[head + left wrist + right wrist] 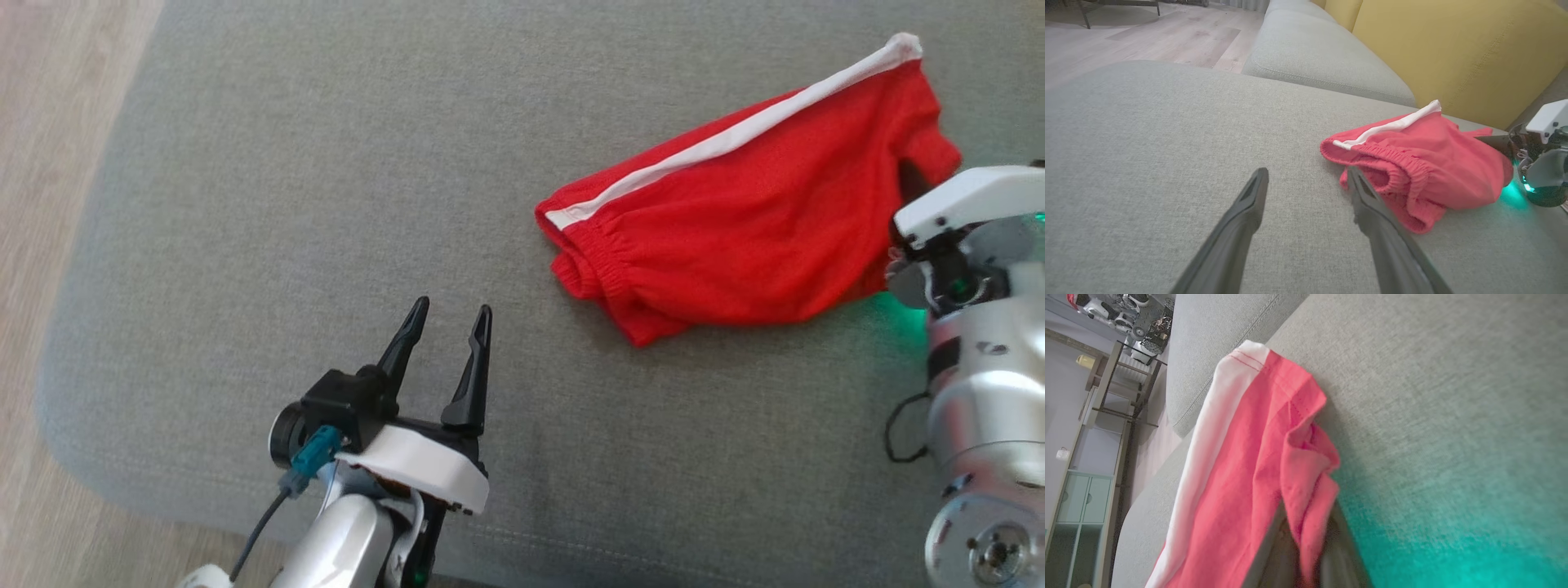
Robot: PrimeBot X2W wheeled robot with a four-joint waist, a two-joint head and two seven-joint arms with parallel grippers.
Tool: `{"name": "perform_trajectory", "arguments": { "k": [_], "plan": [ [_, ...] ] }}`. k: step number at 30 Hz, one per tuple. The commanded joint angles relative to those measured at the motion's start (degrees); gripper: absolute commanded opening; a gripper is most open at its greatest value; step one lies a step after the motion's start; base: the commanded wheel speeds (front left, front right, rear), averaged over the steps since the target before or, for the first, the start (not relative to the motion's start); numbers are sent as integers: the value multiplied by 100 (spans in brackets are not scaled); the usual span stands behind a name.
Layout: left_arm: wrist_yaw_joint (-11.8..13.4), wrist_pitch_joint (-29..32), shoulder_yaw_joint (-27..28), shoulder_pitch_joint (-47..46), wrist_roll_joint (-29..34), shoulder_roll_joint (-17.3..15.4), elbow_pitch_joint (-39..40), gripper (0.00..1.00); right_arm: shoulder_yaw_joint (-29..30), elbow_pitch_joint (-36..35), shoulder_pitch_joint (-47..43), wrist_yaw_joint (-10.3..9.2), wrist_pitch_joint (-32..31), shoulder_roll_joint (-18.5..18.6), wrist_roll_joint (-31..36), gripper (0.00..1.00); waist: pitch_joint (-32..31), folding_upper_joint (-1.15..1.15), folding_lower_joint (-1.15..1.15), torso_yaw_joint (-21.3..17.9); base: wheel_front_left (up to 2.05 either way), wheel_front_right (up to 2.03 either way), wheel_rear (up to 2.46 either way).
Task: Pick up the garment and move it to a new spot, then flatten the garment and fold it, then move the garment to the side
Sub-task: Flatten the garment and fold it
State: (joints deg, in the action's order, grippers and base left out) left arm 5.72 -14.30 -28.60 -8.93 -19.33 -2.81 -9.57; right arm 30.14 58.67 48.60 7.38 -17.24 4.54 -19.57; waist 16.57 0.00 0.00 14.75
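These shorts (735,220) look light, floppy — they'll sag; right pincer (1308,539) clenched on the leg hem (1306,453); left pincer (453,309) gaping; I'd take the waistband (600,261) with it

The garment (751,220) is a pair of bright red shorts with a white stripe down one side and a gathered elastic waistband. It lies crumpled and loosely doubled over on the grey cushion (326,204), in the upper right of the head view. It runs diagonally, with the waistband end towards the lower left and the hemmed leg end, with the stripe's tip, towards the upper right. Its right-hand hem is bunched into a raised fold.
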Motion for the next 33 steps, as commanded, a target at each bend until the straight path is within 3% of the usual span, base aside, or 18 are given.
{"name": "perform_trajectory", "arguments": {
  "k": [1, 12, 20, 25, 33],
  "plan": [
    [35, -70, 208, -231, -3, -7, 156, 100, -139, -67, 34, 11, 55, -124, 8, 0, -39, 0, 0, -44, 0, 0, 0],
    [-2, -70, 298, -95, 10, -7, 77, 100, -742, -607, -540, 11, 937, -163, -655, 0, -456, 0, 0, -563, 0, 0, 0],
    [-19, -70, 365, 91, 37, -7, 31, 100, -1189, -819, -1434, 11, 1426, -165, -1736, 0, -844, 0, 0, -962, 0, 0, 0],
    [-7, -70, 409, 206, 32, -7, 37, 100, -2011, -1056, -1911, 11, 1663, -166, -2351, 0, -949, 0, 0, -1182, 0, 0, 0],
    [-35, -70, 350, 205, 30, -7, -3, 100, -2644, -1352, -1871, 11, 2325, -166, -2357, 0, -1034, 0, 0, -1204, 0, 0, 0]
  ]
}}
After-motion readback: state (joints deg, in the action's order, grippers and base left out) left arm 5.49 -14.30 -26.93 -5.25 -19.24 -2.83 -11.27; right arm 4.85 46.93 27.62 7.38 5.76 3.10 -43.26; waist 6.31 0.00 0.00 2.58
